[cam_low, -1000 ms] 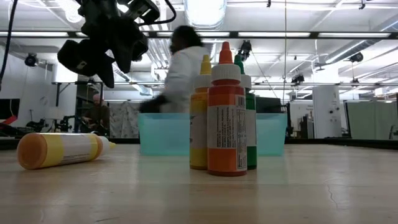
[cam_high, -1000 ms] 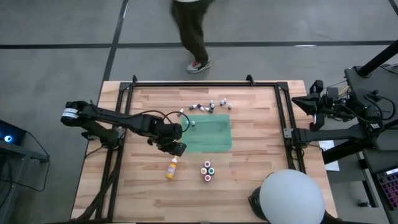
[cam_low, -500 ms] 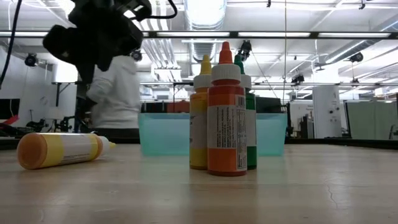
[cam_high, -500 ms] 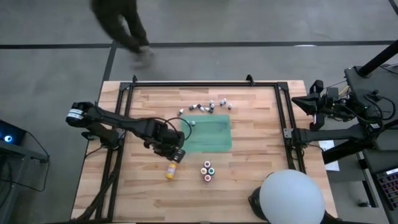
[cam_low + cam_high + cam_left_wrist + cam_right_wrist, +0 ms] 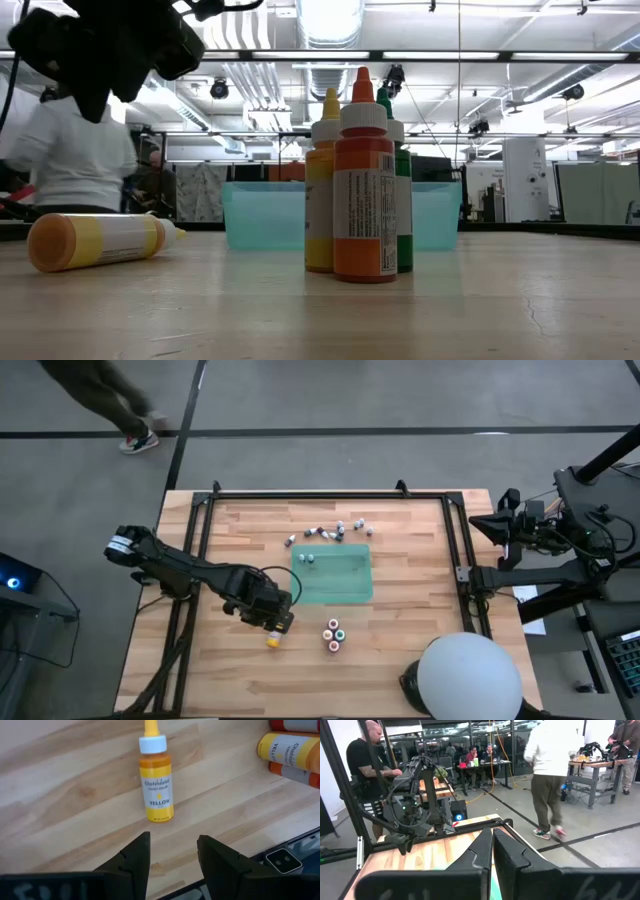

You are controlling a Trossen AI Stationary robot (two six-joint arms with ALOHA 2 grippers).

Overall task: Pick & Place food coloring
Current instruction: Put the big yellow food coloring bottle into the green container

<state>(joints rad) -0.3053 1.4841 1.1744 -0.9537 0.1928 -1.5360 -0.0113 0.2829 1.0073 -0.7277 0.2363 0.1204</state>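
The left gripper (image 5: 275, 623) is hanging over the near-left part of the table (image 5: 400, 660), directly above a yellow bottle (image 5: 272, 641) that is lying on its side on the wood. In the left wrist view the two dark fingers (image 5: 135, 857) are standing apart with a clear gap between them, gripping nothing, and the yellow bottle (image 5: 156, 790) is lying on the bare boards ahead of the fingertips, its white collar and yellow tip pointing away from the gripper. In the low view the same bottle (image 5: 95, 242) is resting flat on the table while the left gripper (image 5: 95, 45) is hovering above it, not touching it. Near it, toward the table's middle, a tight cluster of upright bottles (image 5: 334, 634) is standing just in front of the green bin (image 5: 345, 585); the low view is showing an orange one (image 5: 364, 190) in front, with a yellow one (image 5: 322, 200) and a green one (image 5: 402, 200) close behind. Two small bottles are sitting in the bin's far-left corner, and a scatter of tiny bottles (image 5: 335, 531) is lying on the wood just beyond the bin's far edge. The right gripper (image 5: 500, 525) is waiting off the table's right edge, its fingers (image 5: 480, 852) pressed together on nothing. A person (image 5: 100, 395) is walking on the floor beyond the table's far-left corner.
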